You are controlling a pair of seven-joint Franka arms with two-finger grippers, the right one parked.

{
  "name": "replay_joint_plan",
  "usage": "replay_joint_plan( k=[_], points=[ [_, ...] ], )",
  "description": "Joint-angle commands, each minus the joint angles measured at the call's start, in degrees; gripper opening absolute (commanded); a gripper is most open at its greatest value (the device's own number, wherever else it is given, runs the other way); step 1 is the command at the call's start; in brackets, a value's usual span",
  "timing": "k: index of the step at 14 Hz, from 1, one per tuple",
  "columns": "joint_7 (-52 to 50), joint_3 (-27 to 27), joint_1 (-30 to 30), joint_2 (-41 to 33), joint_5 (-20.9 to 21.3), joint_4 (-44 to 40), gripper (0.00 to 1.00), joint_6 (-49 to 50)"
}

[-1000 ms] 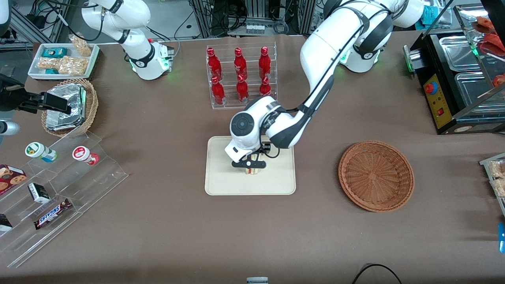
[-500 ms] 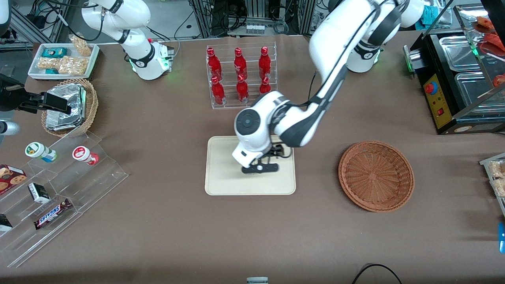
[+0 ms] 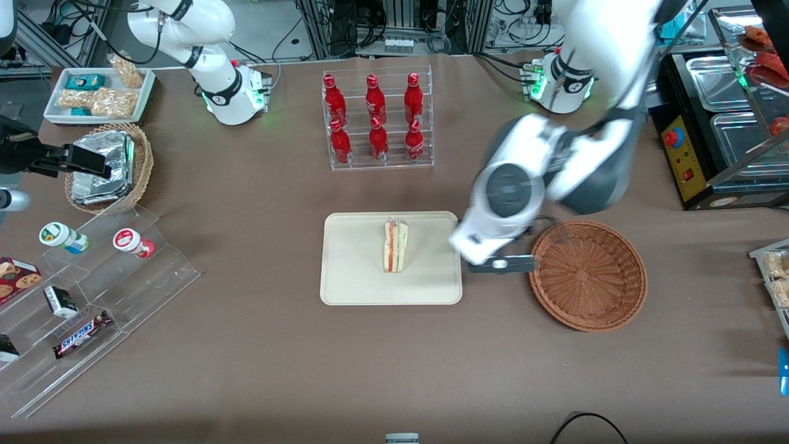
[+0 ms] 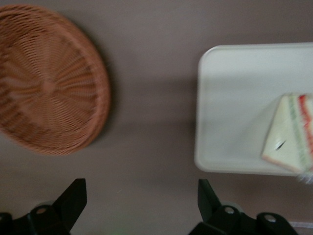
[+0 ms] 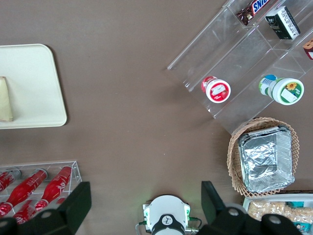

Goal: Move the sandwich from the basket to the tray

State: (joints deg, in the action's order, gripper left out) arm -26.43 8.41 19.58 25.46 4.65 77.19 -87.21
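Note:
The sandwich [image 3: 395,246], a pale bread wedge with red and yellowish layers, stands on edge in the middle of the cream-beige tray [image 3: 351,283]. It also shows in the left wrist view [image 4: 292,139] on the tray [image 4: 230,98]. The reddish-brown shallow basket [image 3: 587,274] lies empty toward the working arm's end of the table; it shows in the left wrist view [image 4: 46,78] too. My left gripper [image 3: 500,265] hangs open and empty above the bare table between tray and basket, its black fingers [image 4: 73,198] wide apart.
A clear rack of red bottles [image 3: 376,120] stands farther from the front camera than the tray. Toward the parked arm's end are a tan basket with foil packets [image 3: 108,166], a white snack tray [image 3: 98,92] and a clear stepped shelf [image 3: 92,290]. A black appliance [image 3: 709,123] stands beside the basket's end.
The gripper let go of the sandwich, which now stands free on the tray. The arm rose and swung sideways off the tray toward the basket.

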Motion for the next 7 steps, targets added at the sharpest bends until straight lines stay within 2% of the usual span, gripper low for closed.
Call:
replay_joint_plan(
  k=[1,3,7],
  points=[
    [7.2,0.3,-6.5,-7.3,-1.4,3.6,1.00,5.0],
    [11.1,0.4,-11.6,-10.4,-1.4,3.5,1.00,8.0],
    [11.7,0.2,-14.7,-13.7,-0.5,3.0,1.00,15.4]
  ],
)
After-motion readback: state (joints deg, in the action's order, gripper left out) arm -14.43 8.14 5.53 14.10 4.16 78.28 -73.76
